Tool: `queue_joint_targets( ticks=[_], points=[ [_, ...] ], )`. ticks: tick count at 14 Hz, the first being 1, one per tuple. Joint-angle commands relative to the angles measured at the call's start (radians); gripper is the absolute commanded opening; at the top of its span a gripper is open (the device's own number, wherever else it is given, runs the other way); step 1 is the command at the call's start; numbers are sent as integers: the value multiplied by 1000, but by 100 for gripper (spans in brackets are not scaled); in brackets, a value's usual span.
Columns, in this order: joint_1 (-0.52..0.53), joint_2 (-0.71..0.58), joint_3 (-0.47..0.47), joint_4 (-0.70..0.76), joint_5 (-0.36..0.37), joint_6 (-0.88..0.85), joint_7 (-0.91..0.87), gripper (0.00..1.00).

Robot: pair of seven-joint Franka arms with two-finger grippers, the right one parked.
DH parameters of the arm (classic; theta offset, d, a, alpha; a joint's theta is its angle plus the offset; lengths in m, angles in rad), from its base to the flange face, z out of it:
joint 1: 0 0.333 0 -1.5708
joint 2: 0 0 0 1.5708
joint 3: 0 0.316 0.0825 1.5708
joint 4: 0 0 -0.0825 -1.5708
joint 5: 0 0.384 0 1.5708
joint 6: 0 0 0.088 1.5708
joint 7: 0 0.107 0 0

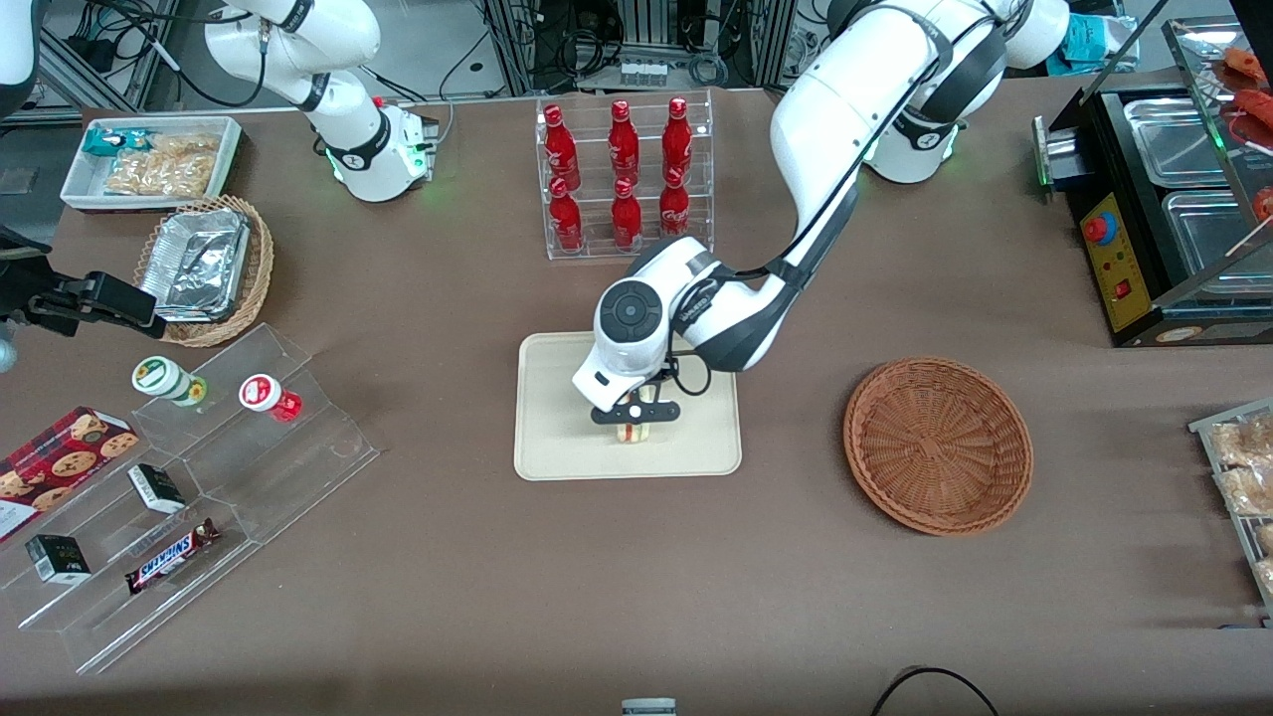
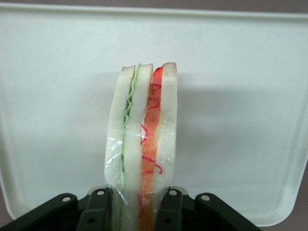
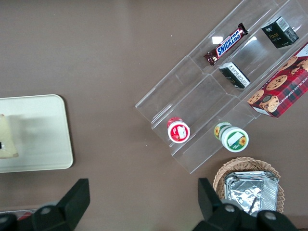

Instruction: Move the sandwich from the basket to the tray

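My left gripper [image 1: 636, 422] is over the cream-beige tray [image 1: 557, 447], shut on the sandwich [image 1: 635, 432]. In the left wrist view the wrapped sandwich [image 2: 144, 130] stands on edge between the two black fingers [image 2: 98, 209], with green and pink-red filling showing, and the tray [image 2: 250, 120] lies right under it. Whether the sandwich touches the tray I cannot tell. A corner of the tray [image 3: 43, 134] and an edge of the sandwich [image 3: 6, 139] show in the right wrist view. The reddish-brown wicker basket [image 1: 937, 445] sits empty, toward the working arm's end of the table.
A clear rack of red bottles [image 1: 622, 174] stands farther from the front camera than the tray. Clear stepped shelves [image 1: 199, 497] with snacks, a tan basket with foil containers [image 1: 204, 268] and a white snack bin [image 1: 149, 159] lie toward the parked arm's end. A black appliance [image 1: 1159, 199] stands toward the working arm's end.
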Motion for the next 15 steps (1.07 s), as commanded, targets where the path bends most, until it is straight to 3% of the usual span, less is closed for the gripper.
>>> queue_joint_targets(
  ticks=[1,5,6,7,8,11,15],
  points=[
    [-15,31,1,36,-3,-9,17,34],
    [-17,51,1,33,0,-9,18,42],
    [-18,51,1,32,2,-9,18,57],
    [-18,46,3,34,5,-9,20,89],
    [-24,37,3,37,9,-10,20,100],
    [-23,-41,9,29,15,-32,18,100],
    [37,-190,85,-44,15,-214,35,100]
  ],
)
